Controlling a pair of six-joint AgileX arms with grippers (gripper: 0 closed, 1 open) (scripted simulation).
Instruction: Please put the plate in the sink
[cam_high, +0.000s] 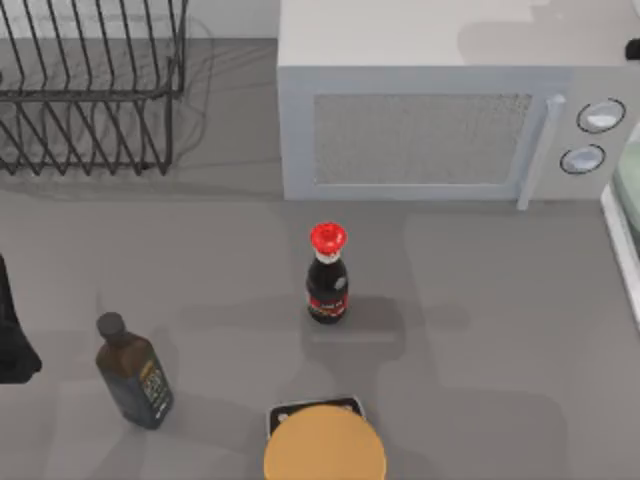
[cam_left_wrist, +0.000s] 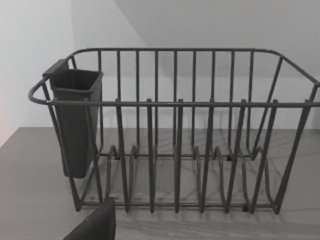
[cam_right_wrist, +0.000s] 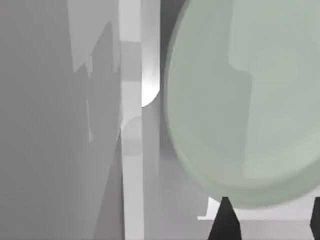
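Plate (cam_right_wrist: 240, 100), pale green, lying inside the sink's white rim (cam_right_wrist: 132, 150) at the table's right edge, down in the basin; right pincer open; release appears done.

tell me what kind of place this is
Likely a kitchen counter, in simulation: a microwave, a wire dish rack and a sink rim at the right edge, with the plate inside it.

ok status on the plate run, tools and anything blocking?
Left tool parked at table's left edge, facing wire rack. Right tool at the plate, plate inside sink rim. Bottles and microwave stand apart.
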